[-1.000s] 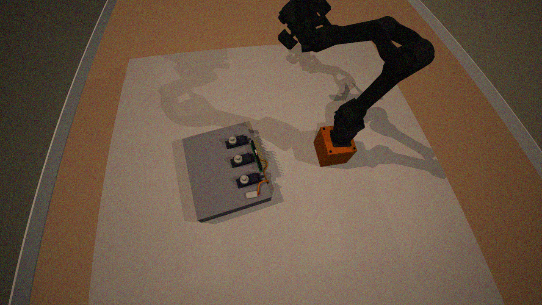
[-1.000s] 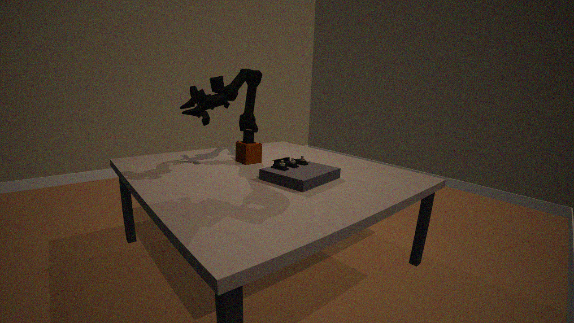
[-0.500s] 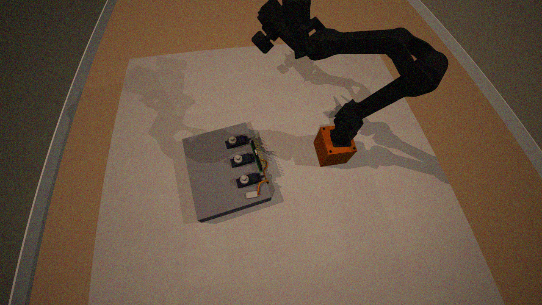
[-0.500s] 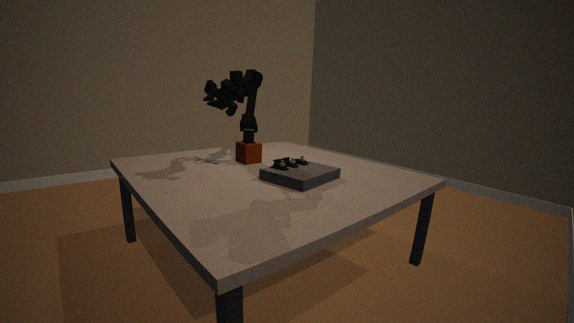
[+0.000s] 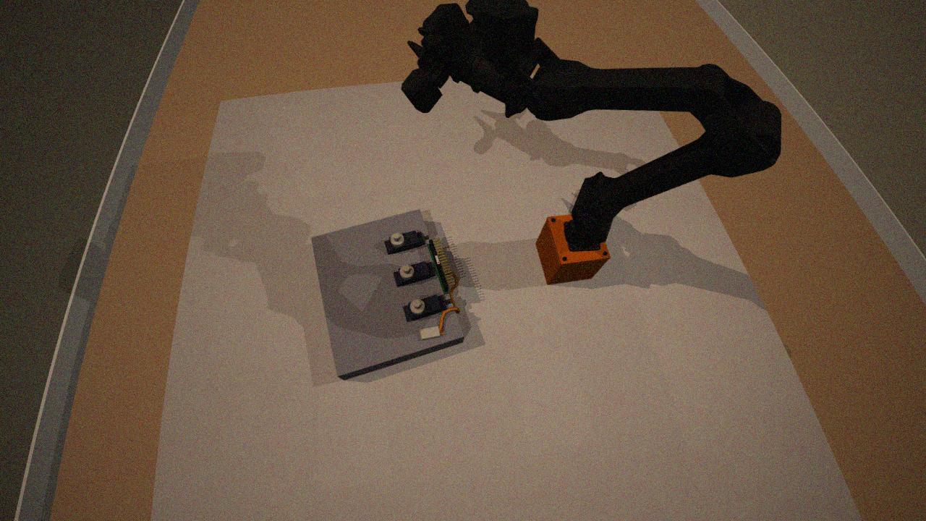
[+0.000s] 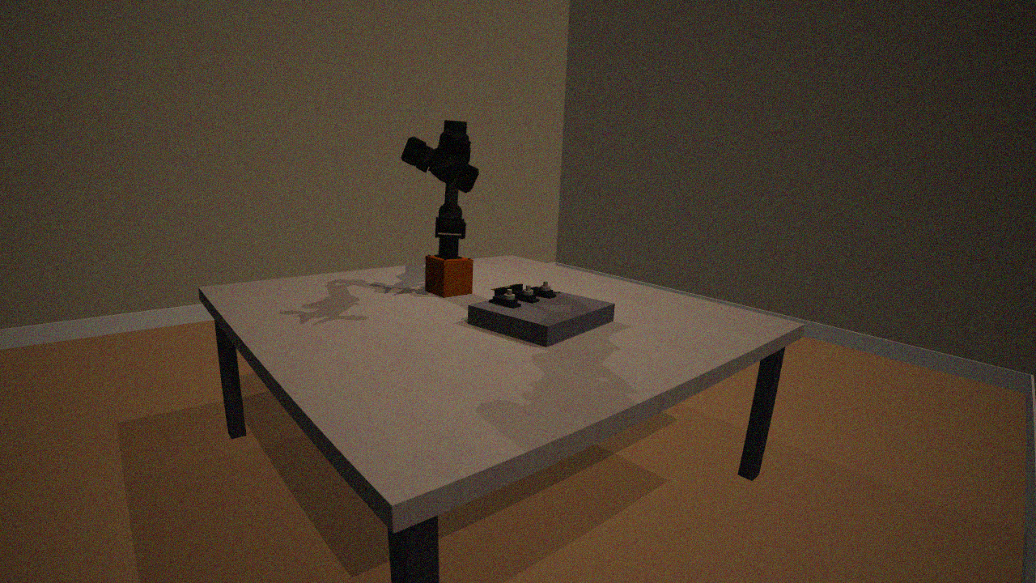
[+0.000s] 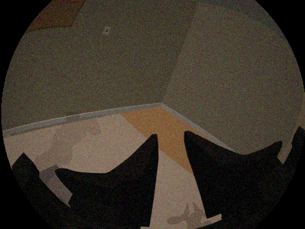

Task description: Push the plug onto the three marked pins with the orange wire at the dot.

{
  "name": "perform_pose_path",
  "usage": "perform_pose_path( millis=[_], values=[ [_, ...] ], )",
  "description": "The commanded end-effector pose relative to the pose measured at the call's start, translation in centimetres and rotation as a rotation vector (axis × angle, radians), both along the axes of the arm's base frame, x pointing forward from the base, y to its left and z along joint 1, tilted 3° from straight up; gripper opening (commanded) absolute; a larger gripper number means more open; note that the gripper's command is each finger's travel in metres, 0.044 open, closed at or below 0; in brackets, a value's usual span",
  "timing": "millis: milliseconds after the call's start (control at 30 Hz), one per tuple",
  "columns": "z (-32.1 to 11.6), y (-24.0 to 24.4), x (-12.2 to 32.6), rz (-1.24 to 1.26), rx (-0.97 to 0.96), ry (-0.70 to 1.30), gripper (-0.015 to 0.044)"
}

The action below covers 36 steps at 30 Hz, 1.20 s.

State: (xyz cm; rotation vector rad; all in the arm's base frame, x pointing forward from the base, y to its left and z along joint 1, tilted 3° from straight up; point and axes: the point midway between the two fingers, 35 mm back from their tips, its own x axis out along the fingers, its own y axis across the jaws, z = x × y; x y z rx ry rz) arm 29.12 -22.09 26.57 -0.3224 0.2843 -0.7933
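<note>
The grey holder (image 5: 349, 252) (image 6: 507, 324) lies on the table with three dark servos on it, one of them the middle servo (image 5: 414, 273). A row of thin metal pins (image 5: 444, 254) sticks out along a green board at its edge. An orange lead (image 5: 456, 310) loops beside the pins and ends at a small white piece (image 5: 430, 333) at the holder's corner. I cannot tell whether that piece is the plug. The coloured band and dot are too small to make out. My gripper (image 7: 171, 137) is partly open and empty, high above the table and away from the holder.
The arm stands on an orange base block (image 5: 573, 265) (image 6: 450, 277) beside the holder, on the pin side. The arm's shadows fall on the pale table top (image 5: 453, 440) (image 6: 362, 406). In the wrist view a room corner and walls show beyond the fingers.
</note>
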Motion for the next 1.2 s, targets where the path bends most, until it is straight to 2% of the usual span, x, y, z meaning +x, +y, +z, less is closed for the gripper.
perform_pose_path(
  millis=[0,400,800,933,1167],
  values=[
    [0.7,3.1,1.4,0.115,0.032,-0.06,0.0115],
    [3.8,12.6,3.4,0.453,0.14,-0.225,0.0115],
    [6.6,22.1,2.3,0.804,0.294,-0.35,0.0115],
    [5.5,22.6,3.1,0.811,0.332,-0.297,0.0115],
    [1.3,25.0,5.7,0.826,0.464,-0.092,0.0115]
  ],
)
